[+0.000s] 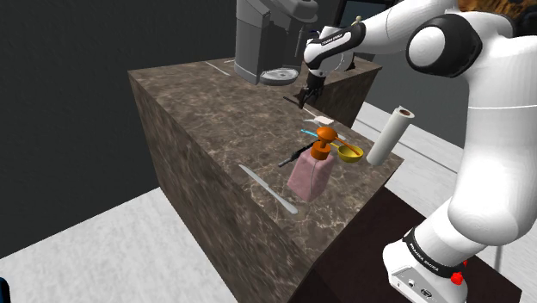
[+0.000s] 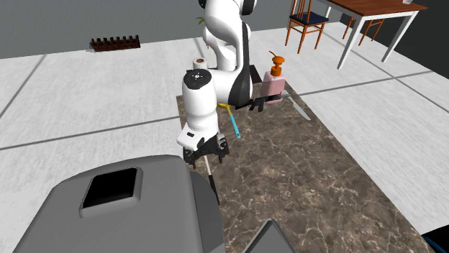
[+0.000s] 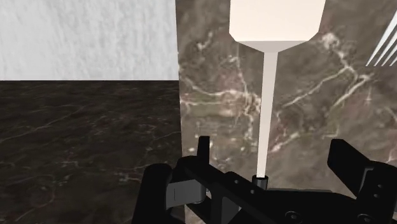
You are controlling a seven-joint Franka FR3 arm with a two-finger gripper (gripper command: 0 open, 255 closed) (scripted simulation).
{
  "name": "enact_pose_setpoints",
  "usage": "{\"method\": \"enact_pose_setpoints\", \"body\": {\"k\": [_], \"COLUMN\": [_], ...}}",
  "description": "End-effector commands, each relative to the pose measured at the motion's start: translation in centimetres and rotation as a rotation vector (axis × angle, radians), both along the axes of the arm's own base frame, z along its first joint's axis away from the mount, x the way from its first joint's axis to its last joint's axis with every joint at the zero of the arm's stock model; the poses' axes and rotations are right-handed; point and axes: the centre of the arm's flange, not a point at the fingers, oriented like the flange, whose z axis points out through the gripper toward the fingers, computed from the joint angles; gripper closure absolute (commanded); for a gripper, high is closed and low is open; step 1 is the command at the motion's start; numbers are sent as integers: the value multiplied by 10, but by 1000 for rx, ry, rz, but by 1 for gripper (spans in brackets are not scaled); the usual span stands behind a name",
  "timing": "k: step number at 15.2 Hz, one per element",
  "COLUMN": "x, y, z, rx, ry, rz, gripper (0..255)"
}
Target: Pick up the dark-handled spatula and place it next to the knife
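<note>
The spatula lies flat on the marble counter (image 1: pixel 206 129). It has a cream blade (image 3: pixel 277 19), a thin pale shaft (image 3: pixel 267 114) and a dark handle (image 2: pixel 211 181) that runs toward the coffee machine. My gripper (image 3: pixel 273 162) hangs just above it, open, one finger on each side where shaft meets handle, neither touching. In the shoulder view the gripper (image 1: pixel 306 93) is in front of the machine and the blade (image 1: pixel 323 118) lies just nearer. The knife (image 1: pixel 268 189) lies farther along the counter, beside a pink soap dispenser (image 1: pixel 308 172); the second exterior view shows the knife (image 2: pixel 301 109) too.
A grey coffee machine (image 1: pixel 262 39) stands close behind the gripper. Beside the dispenser lie a yellow spoon (image 1: pixel 348 153), a blue-and-yellow utensil (image 2: pixel 234 122) and a dark-handled utensil (image 1: pixel 293 157). A paper roll (image 1: pixel 389 136) leans at the counter edge. Bare counter lies on the side of the knife away from the dispenser.
</note>
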Motion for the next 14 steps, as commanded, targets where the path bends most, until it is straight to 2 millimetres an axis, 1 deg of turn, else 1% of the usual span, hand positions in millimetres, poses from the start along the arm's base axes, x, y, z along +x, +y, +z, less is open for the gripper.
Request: {"method": "enact_pose_setpoints", "body": {"k": [1,8,9,14], "x": [1,1,1,1], "y": [0,0,0,0], "z": [-8,-8,-8,-8], "rx": [0,0,0,0], "ry": [0,0,0,0], "rz": [0,0,0,0], "gripper": [0,0,255,255]}}
